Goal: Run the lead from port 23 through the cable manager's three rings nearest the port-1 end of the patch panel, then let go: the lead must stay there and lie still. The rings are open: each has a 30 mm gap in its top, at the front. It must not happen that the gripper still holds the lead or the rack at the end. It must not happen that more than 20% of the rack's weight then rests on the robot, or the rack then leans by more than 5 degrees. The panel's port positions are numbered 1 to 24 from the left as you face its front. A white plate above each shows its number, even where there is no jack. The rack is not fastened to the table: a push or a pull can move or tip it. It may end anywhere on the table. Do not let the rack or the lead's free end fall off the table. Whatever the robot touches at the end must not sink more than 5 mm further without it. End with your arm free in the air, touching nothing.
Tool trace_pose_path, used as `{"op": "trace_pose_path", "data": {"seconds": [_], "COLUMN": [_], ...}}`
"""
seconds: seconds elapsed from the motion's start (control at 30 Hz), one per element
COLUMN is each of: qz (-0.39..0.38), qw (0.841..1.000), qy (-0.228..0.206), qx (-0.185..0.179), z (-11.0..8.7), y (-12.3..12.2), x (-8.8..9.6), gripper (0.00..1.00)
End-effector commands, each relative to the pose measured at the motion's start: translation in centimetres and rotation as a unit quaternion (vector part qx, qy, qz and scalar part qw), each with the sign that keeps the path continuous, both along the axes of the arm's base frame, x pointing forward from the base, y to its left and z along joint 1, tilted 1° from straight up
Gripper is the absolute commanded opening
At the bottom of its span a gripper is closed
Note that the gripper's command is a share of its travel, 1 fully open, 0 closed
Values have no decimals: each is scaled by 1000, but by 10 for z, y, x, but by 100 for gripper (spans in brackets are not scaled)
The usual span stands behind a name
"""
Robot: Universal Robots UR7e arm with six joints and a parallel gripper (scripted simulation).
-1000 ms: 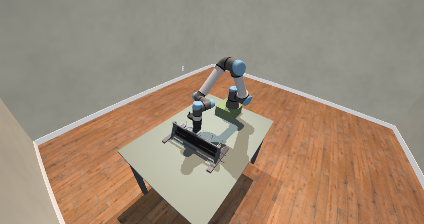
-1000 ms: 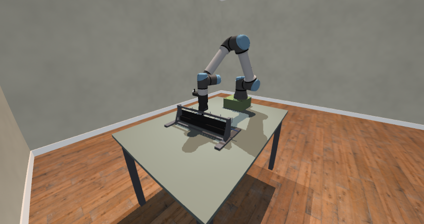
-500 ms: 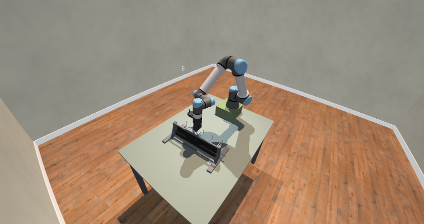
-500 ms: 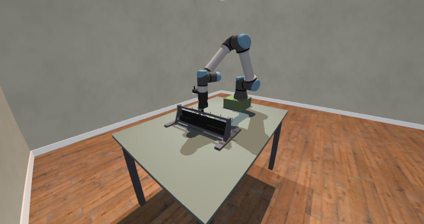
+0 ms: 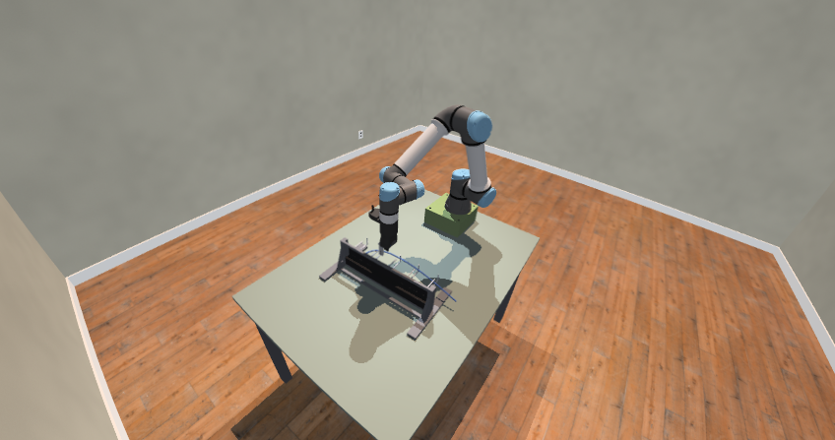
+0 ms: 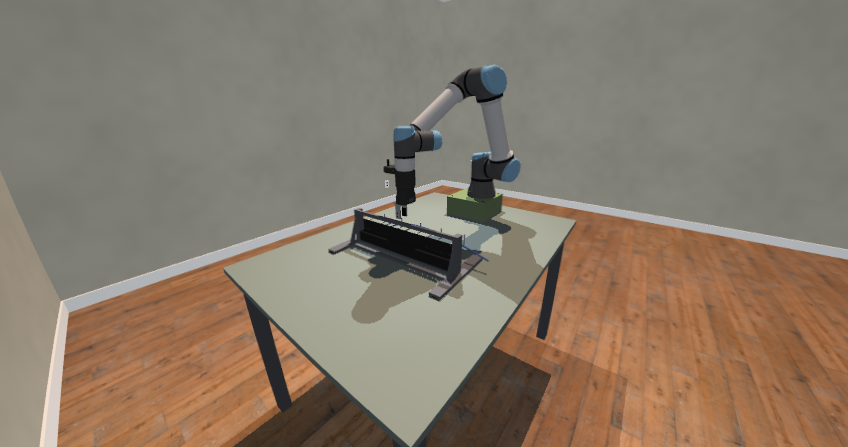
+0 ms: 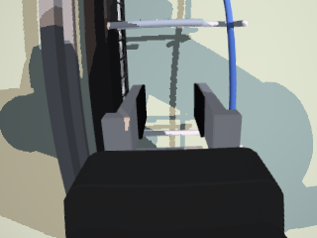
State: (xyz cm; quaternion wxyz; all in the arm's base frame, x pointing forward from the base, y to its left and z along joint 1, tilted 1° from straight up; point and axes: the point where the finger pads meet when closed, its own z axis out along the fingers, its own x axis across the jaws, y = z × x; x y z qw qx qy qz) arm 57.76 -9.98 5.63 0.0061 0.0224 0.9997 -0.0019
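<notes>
The dark rack with the patch panel (image 5: pixel 386 279) (image 6: pixel 410 244) (image 7: pixel 104 74) stands on the table, its front turned toward the arm's base. The blue lead (image 5: pixel 419 270) (image 6: pixel 477 253) (image 7: pixel 231 59) arcs along the rack's far side. My gripper (image 5: pixel 382 250) (image 6: pixel 402 211) (image 7: pixel 169 100) is open and points down near the rack's left end in the top view. Nothing is between the fingers. In the wrist view the lead runs outside the right finger, close beside it. A pale ring bar (image 7: pixel 163 23) crosses ahead of the fingers, and the lead passes its right end. Another pale bar (image 7: pixel 170 133) shows low between the fingers.
The grey-green table (image 5: pixel 328 347) (image 6: pixel 380 347) holds the rack near its middle. The arm's green base block (image 5: pixel 450 218) (image 6: pixel 474 206) stands at the table's far corner. The rack's flat feet (image 5: pixel 417 331) (image 6: pixel 443 291) reach toward the front.
</notes>
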Motion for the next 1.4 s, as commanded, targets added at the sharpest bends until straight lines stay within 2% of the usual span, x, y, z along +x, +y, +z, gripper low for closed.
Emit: {"op": "trace_pose_path", "data": {"seconds": [0.0, 0.37, 0.4, 1.37], "qz": [0, 0, 0, 0], "qw": [1000, 1000, 1000, 1000], "qy": [0, 0, 0, 0], "qx": [0, 0, 0, 0], "z": [11, 20, 20, 20], "y": [0, 0, 0, 0], "x": [0, 0, 0, 0], "gripper": [67, 67, 0, 0]}}
